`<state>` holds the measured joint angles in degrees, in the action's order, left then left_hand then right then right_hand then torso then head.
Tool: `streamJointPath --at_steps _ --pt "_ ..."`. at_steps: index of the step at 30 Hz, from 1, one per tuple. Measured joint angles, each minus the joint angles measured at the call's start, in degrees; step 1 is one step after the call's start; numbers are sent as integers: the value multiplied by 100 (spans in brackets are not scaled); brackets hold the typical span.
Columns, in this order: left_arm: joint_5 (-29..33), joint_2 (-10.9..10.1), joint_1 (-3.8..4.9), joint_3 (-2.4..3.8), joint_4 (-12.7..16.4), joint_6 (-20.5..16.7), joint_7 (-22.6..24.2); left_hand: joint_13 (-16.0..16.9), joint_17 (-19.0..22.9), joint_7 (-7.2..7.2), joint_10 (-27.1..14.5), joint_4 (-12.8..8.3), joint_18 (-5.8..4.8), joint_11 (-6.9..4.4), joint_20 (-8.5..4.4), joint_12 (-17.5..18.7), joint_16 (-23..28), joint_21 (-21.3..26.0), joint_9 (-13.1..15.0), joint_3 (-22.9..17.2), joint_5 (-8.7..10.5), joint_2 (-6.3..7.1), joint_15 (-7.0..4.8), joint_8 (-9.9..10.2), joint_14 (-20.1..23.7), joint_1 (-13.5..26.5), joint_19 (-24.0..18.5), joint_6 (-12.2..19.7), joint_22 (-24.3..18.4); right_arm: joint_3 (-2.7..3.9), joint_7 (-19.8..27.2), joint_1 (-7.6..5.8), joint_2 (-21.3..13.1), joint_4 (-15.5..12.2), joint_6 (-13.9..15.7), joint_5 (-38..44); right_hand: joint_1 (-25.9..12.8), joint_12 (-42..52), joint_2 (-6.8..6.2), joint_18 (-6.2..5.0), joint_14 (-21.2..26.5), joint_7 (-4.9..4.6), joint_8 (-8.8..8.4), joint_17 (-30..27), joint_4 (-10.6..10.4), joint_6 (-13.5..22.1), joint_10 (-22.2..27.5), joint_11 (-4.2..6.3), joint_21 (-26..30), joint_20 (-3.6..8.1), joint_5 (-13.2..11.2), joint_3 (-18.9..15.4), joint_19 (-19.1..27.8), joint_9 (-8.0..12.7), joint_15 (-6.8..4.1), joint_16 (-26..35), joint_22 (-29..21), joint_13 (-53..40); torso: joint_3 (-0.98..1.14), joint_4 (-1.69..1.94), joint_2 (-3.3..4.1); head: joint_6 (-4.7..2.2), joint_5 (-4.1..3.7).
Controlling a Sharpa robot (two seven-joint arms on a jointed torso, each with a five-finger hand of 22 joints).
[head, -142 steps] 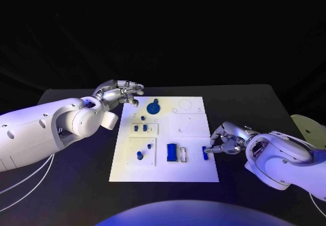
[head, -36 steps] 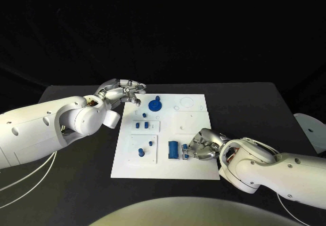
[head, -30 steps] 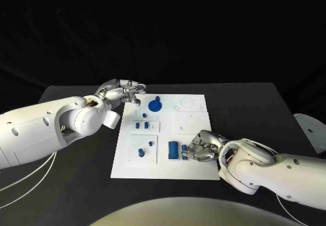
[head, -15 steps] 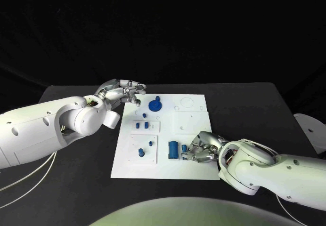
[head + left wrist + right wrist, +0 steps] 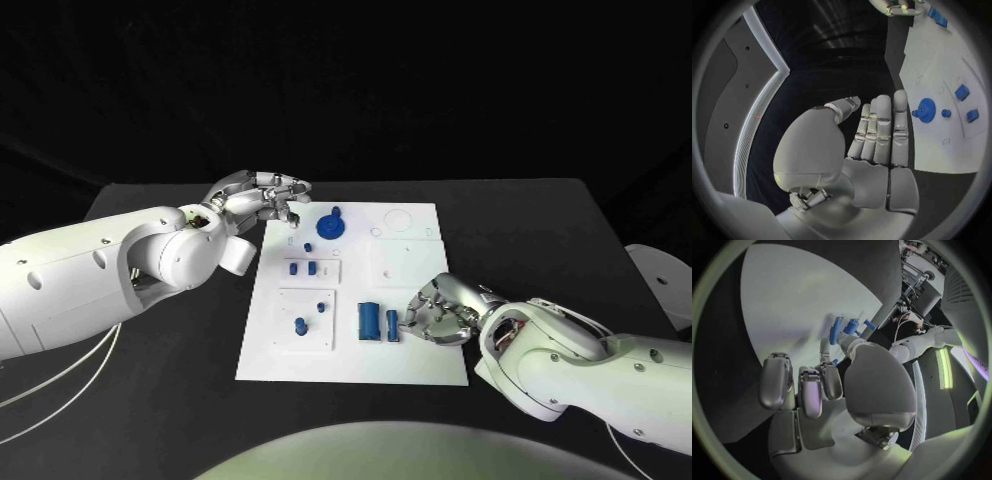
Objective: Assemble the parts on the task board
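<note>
The white task board (image 5: 411,225) lies mid-table. On it sit a round blue part (image 5: 329,225), two small blue parts (image 5: 302,267), a blue peg (image 5: 300,324), a wide blue block (image 5: 371,320) and a slim blue bar (image 5: 394,325) standing right beside the block. My right hand (image 5: 438,317) hovers at the board's right edge, just right of the slim bar, with its fingers curled in and nothing in them; the right wrist view shows the hand (image 5: 826,385) and the blue bars (image 5: 836,330) beyond its fingertips. My left hand (image 5: 261,198) hovers by the board's far left corner, fingers (image 5: 882,127) straight, holding nothing.
A pale round object (image 5: 658,275) sits at the table's right edge. The black table (image 5: 534,230) has bare room to the right and left of the board. In the left wrist view the round blue part (image 5: 926,109) lies just past my fingertips.
The right hand brought the slim blue bar from the board's right edge to beside the wide block, then drew back to the right, uncovering the bar. The left hand stayed put.
</note>
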<state>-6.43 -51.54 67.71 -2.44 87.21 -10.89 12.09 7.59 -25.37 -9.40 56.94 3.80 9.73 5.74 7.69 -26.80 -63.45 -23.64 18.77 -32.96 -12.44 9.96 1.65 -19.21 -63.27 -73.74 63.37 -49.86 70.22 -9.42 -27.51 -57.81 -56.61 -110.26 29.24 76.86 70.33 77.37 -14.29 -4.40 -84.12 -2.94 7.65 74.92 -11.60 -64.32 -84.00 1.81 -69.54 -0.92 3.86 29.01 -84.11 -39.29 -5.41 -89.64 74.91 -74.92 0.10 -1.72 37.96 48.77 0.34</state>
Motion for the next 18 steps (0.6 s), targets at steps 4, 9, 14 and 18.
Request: streamJointPath --at_steps 4,9,14,18 --pt "0 4 -1 0 0 2 0 0 0 0 0 0 0 0 0 0 0 0 0 0 0 0 0 0 0 0 0 0 0 0 237 1 -21 11 106 205 444 0 -41 0 13 -114 -147 0 323 153 13 -104 0 -48 0 302 17 129 96 0 0 0 2 -2 -1 -2 1" --pt "0 3 -4 0 -3 4 0 0 0 -1 0 0 0 0 0 0 0 0 0 0 0 0 0 0 0 0 0 41 0 1 446 40 -17 49 210 403 464 0 -65 0 -2 -286 -381 0 491 505 -2 -223 0 -147 84 470 21 391 205 0 0 1 4 -2 1 1 1" --pt "0 3 -7 0 -3 6 0 0 -1 -1 0 0 0 0 0 0 0 0 -1 0 0 0 0 0 0 0 0 41 0 -2 587 76 25 84 281 523 464 0 -65 0 18 -306 -380 -1 616 563 7 -274 0 -185 308 644 18 540 225 0 -1 1 3 1 4 10 1" --pt "0 1 -9 0 -3 7 0 1 -1 -1 0 0 0 0 0 0 0 0 -1 0 0 0 0 0 0 0 0 41 0 -2 654 93 57 112 297 579 502 0 -27 0 18 -316 -380 -1 766 530 7 -274 0 -187 692 826 21 631 225 0 -1 1 2 7 5 15 1"
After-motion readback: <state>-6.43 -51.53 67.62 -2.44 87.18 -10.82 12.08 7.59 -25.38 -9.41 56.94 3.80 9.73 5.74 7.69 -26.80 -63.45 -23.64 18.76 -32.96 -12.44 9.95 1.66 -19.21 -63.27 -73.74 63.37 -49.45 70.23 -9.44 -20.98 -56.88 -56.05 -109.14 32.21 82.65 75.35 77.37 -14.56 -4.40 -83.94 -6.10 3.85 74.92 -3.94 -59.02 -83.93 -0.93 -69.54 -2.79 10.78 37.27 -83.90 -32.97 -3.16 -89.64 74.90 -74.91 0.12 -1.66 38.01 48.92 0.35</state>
